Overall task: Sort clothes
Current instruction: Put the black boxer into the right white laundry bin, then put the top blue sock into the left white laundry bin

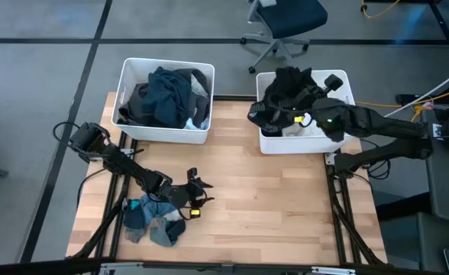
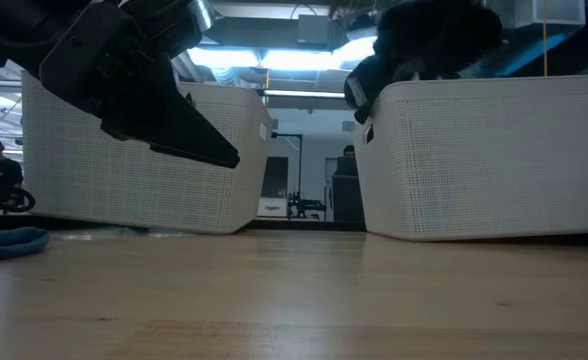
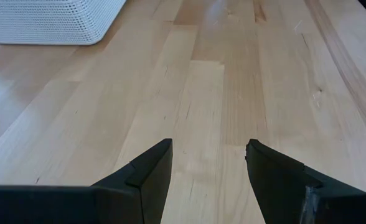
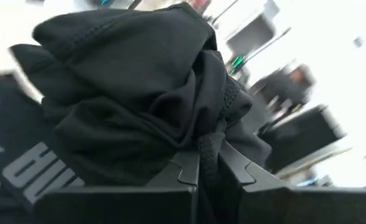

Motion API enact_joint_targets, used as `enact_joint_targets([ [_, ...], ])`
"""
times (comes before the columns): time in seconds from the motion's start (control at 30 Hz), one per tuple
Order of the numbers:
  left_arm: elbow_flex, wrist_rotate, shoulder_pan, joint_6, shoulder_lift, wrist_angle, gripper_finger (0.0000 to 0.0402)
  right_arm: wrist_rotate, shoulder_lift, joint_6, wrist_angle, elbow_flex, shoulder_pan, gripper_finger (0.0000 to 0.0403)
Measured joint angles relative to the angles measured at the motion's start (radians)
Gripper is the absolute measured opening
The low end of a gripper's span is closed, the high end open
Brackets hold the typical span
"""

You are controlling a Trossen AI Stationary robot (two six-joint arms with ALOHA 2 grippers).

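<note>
— Wooden tabletop [image 1: 285, 206], two white bins at its far edge, an office chair [image 1: 282, 19] on the grey floor beyond. Where's the work?

— At two o'clock. The right gripper [image 4: 209, 163] has its fingers pinched on a black garment [image 1: 282, 95], held bunched over the right bin [image 1: 345, 82], part of it draped over the bin's left rim. My advice: carry the bundle fully inside the walls before letting go, or that trailing edge may stay hanging outside.

— And the left?

— The left gripper [image 3: 209, 163] sits low at seven o'clock, fingers spread over bare wood, just beside the grey-blue socks [image 1: 154, 220]. The left bin [image 1: 129, 76], at eleven o'clock, holds dark and teal clothes [image 1: 167, 95].

— Anything unclear?

— What lies under the black garment is mostly hidden; only something pale shows. How many socks are in the pile, I can't tell.
</note>
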Motion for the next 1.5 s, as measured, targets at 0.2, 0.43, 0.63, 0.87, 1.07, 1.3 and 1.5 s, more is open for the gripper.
enact_joint_targets([
  [0.2,0.000,0.000,0.000,0.000,0.000,0.000,0.0192,-0.235,0.012,0.347,-0.331,-0.030,-0.186,0.0020],
  [0.43,0.000,0.000,0.000,-0.004,0.000,0.002,0.0192,-0.384,0.013,0.442,-0.381,-0.203,-0.363,0.0028],
  [0.63,0.000,0.000,0.000,-0.004,0.000,0.003,0.0192,-0.430,0.018,0.473,-0.383,-0.230,-0.398,0.0061],
  [0.87,0.000,0.000,0.000,-0.004,0.000,0.000,0.0192,-0.508,0.018,0.521,-0.454,-0.133,-0.396,0.0178],
  [1.07,0.000,0.000,0.000,-0.004,0.000,0.001,0.0192,-0.608,0.017,0.544,-0.530,0.024,-0.395,0.0251],
  [1.3,0.000,-0.006,0.002,-0.023,0.000,0.008,0.0192,-0.919,-0.030,0.570,-0.418,0.048,-0.301,0.0271],
  [1.5,0.000,-0.006,0.017,-0.102,0.000,0.009,0.0192,-0.935,-0.059,0.566,-0.177,-0.129,-0.061,0.0265],
])
